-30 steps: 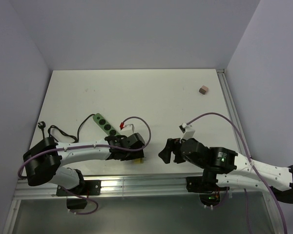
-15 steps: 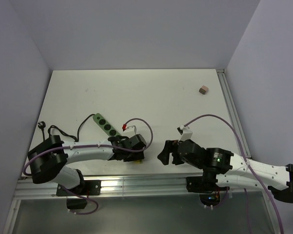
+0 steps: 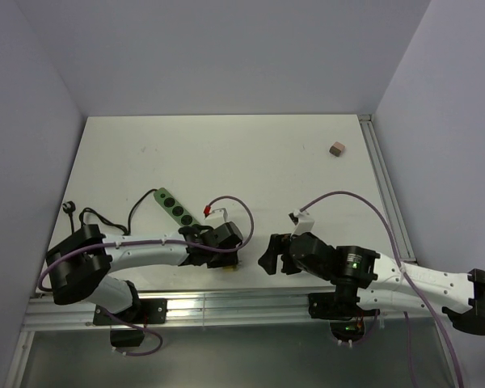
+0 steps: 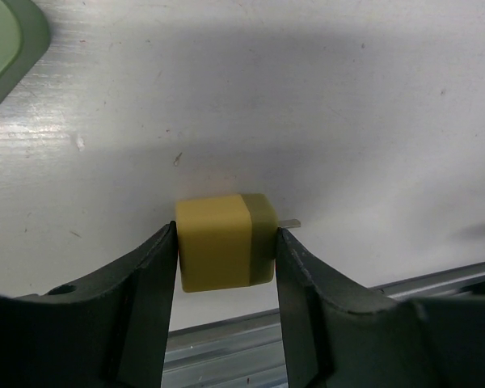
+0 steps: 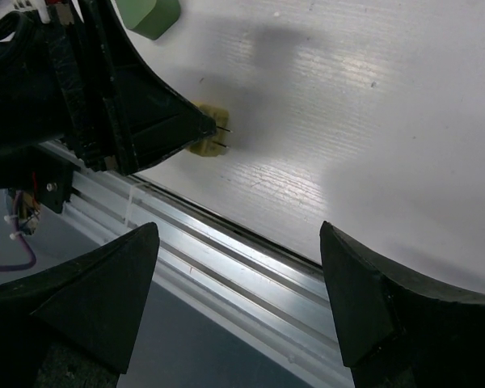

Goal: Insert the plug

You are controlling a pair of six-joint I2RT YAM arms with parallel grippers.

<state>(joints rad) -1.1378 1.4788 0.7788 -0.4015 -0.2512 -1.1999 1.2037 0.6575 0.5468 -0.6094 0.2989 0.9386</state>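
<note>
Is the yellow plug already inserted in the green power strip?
No, the yellow plug sits on the table between the fingers of the left gripper, apart from the green power strip.

the plug (image 4: 220, 252) lies on the table (image 3: 250, 153) close to its near edge, just behind the rail (image 3: 226, 303), with its prongs toward the right gripper (image 3: 267, 257). the left gripper (image 4: 226, 238) sits around it, pressing against two opposite sides. the power strip (image 3: 176, 208) lies just behind and left of the plug, slanting away leftward, and its cord (image 3: 105, 220) runs to the table's left edge. the right gripper hangs to the right of the plug, apart from it and spread wide around nothing. a small block (image 3: 335, 149) lies far back on the right.
</note>
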